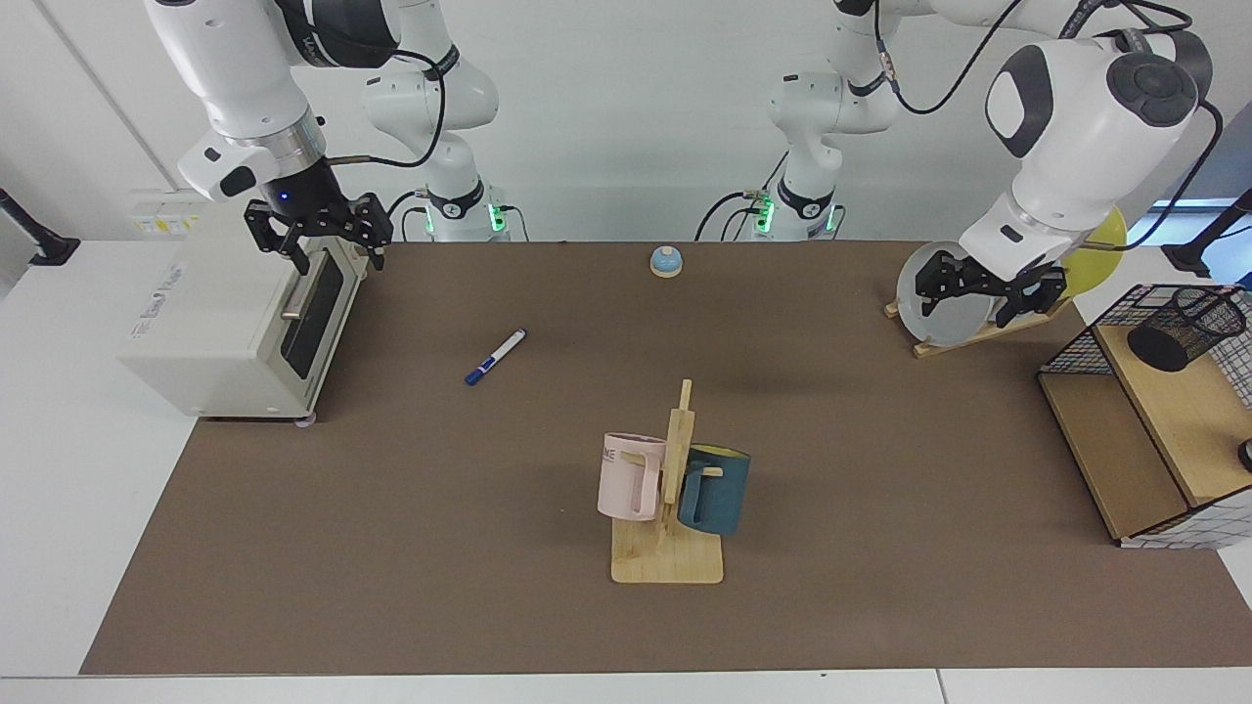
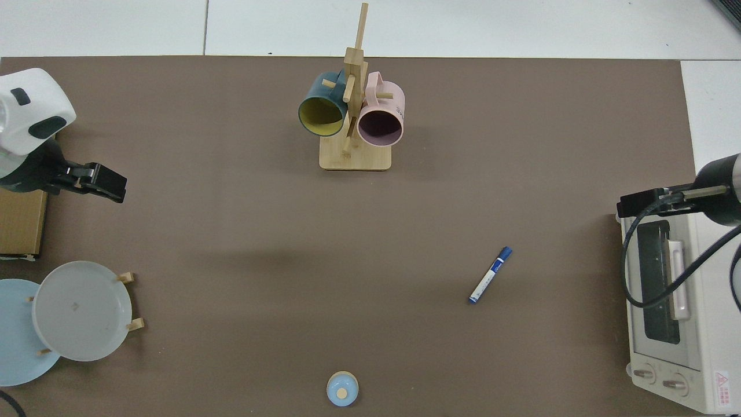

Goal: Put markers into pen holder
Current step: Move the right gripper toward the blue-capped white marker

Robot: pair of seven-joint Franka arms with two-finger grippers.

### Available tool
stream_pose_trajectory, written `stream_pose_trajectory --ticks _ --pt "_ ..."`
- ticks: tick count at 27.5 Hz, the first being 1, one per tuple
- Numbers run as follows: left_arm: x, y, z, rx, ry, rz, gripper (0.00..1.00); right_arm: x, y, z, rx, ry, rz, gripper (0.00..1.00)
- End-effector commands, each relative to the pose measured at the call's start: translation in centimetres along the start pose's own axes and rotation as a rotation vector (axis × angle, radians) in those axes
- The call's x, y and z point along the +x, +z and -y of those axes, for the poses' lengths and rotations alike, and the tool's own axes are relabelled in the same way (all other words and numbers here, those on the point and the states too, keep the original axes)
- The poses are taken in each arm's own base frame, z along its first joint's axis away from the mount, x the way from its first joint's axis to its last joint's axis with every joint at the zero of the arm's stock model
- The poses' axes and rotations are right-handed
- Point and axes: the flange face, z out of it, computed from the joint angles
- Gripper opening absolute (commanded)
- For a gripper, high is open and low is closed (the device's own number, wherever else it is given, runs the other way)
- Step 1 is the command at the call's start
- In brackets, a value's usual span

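On the brown worktop, left of centre in the facing view, the slim white blue-capped marker lies flat. The black mesh pen holder stands upright on the far-right wooden shelf. The right end effector hovers over the white toaster oven, the left end effector before the plate rack; both stand apart, empty.

marker on mat, pen holder on shelf
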Motion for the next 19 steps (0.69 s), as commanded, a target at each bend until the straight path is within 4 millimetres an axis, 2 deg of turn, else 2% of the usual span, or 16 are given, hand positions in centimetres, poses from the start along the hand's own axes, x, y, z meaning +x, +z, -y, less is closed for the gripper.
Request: stream_pose_trajectory --ticks 1,5,14,19 --pt "-3.3 -0.9 -0.2 0.021 -0.094 -0.029 1.00 -0.8 -0.1 -0.5 -0.006 -0.012 0.002 1.00" --pt "-4.7 -0.7 -0.4 0.015 -0.102 -0.060 1.00 -0.8 0.0 -0.7 -0.006 -0.009 0.003 1.00" --pt "-4.5 -0.6 -1.2 0.004 -0.085 -0.060 1.00 -1.0 0.0 -0.4 -0.003 -0.014 0.005 1.00" --pt "-4.5 -0.6 -1.3 0.003 -0.079 -0.060 1.00 -2.5 1.9 -0.2 0.003 0.106 0.013 1.00"
